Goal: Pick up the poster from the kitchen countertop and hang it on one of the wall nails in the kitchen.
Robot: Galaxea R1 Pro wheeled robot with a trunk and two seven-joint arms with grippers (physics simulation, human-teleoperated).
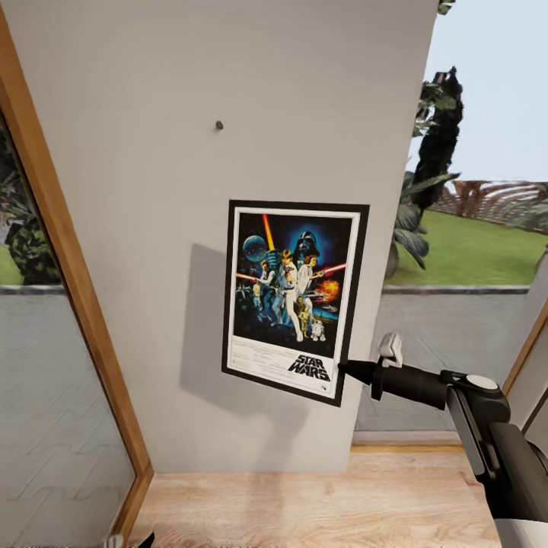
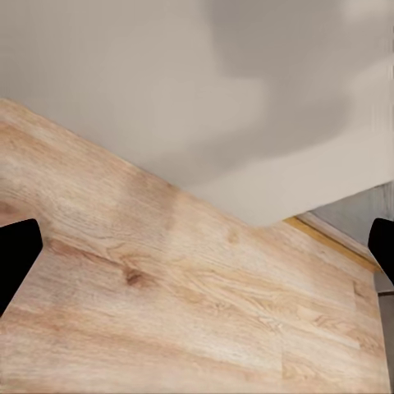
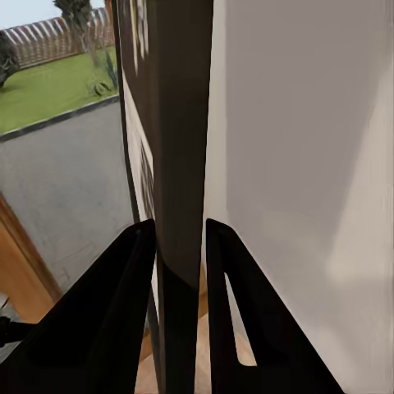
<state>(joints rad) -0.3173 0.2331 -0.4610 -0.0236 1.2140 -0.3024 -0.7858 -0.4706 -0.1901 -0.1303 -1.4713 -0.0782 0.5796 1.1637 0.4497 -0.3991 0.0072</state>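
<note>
The flat rectangular Star Wars poster (image 1: 293, 298), w/ thin black frame, white border and colourful figures on dark blue, was held upright in front of the plain light grey wall panel (image 1: 228, 76), facing out into the room, its shadow falling on the panel to its left. The right gripper (image 1: 346, 369), black and narrow at the end of a dark arm w/ a white clip on top, reached in from the right and met the poster at its lower right corner. In the right wrist view the two dark fingers (image 3: 107, 312) were pressed against either side of the poster's edge (image 3: 176, 164), seen there as a thin dark slab, so the right tool was clamped on the poster. The tiny dark round wall nail (image 1: 219, 125) sat on the panel well above the poster's top edge and a bit left of its upper left corner, apart from it. Wood-framed windows stood on both sides of the panel, w/ green lawn and plants outside on the right. Light wooden floor (image 1: 304, 506) ran along the panel's foot. In the left wrist view the left gripper (image 2: 197, 254) pointed at the same floor (image 2: 205, 328), its black fingertips (image 2: 16, 258) at opposite edges of the pic, wide apart w/ nothing between.
</note>
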